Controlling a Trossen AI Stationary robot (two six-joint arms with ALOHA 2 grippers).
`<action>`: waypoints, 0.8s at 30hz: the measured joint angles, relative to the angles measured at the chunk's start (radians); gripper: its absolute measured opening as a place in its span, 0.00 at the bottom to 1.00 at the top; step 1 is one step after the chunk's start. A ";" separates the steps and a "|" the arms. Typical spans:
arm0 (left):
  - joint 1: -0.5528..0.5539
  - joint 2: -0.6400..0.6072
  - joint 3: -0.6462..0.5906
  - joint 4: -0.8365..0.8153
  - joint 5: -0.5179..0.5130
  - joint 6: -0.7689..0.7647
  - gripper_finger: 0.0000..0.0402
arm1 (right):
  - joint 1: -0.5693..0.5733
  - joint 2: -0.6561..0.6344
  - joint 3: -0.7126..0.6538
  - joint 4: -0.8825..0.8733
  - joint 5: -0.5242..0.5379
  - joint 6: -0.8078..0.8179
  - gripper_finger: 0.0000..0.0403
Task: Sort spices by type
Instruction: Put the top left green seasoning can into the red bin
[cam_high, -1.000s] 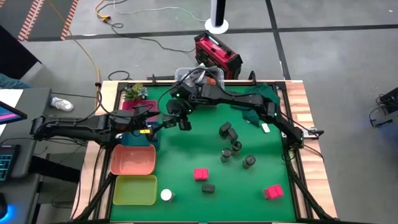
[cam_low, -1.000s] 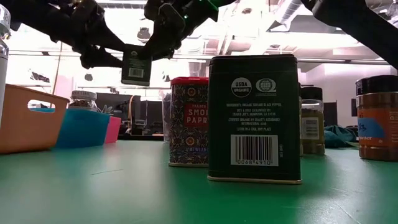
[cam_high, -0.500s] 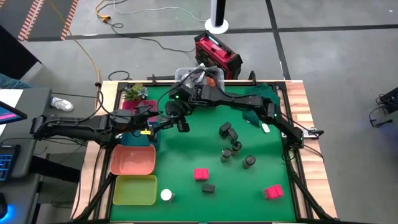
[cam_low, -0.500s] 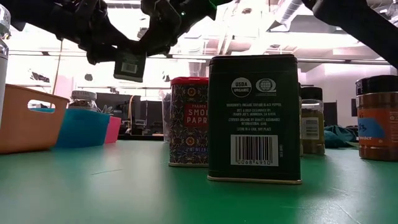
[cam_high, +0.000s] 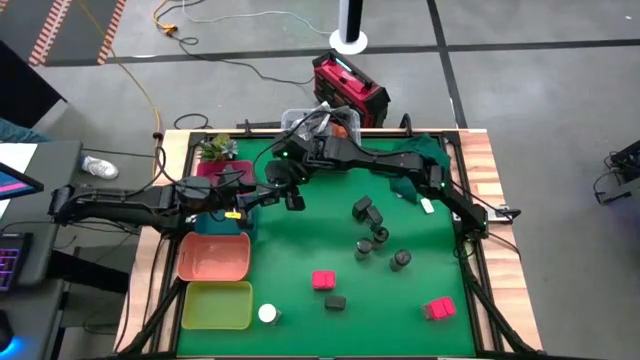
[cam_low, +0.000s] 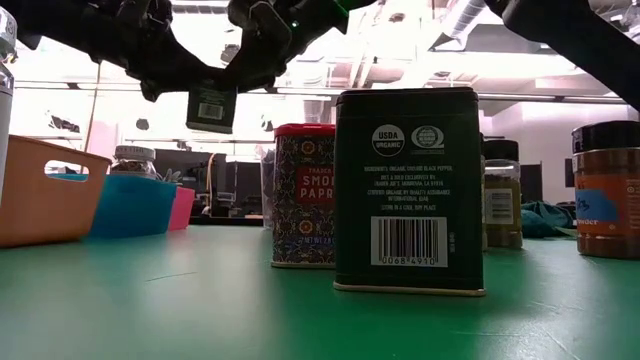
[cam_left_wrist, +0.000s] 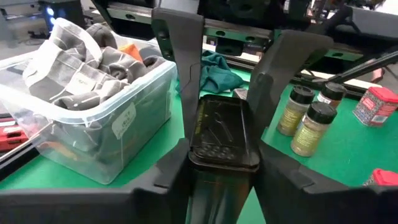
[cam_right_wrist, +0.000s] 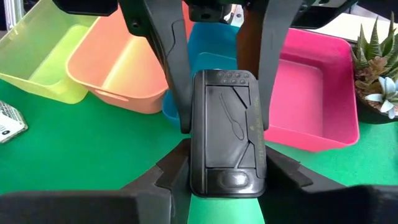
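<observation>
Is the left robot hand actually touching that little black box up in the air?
Touching. The left wrist view shows the black box pinched between the two fingers of the left hand, with no gap on either side.

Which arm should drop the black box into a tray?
Left. Both pincers, left and right, grip the black box in mid-air, but the trays lie on the left arm's side.

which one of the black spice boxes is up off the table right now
The black box pinched between the left pincer and right pincer. The other black box stands on the mat.
</observation>
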 joint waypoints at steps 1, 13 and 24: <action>0.000 0.000 0.000 -0.001 0.001 0.000 0.32 | 0.000 0.000 0.000 -0.001 0.000 0.000 0.42; 0.000 0.000 0.000 -0.001 -0.002 -0.023 0.33 | -0.005 0.000 0.000 -0.001 0.001 0.000 0.52; 0.001 -0.017 0.000 -0.002 -0.007 -0.034 0.33 | -0.019 0.000 0.001 -0.003 0.002 0.020 0.66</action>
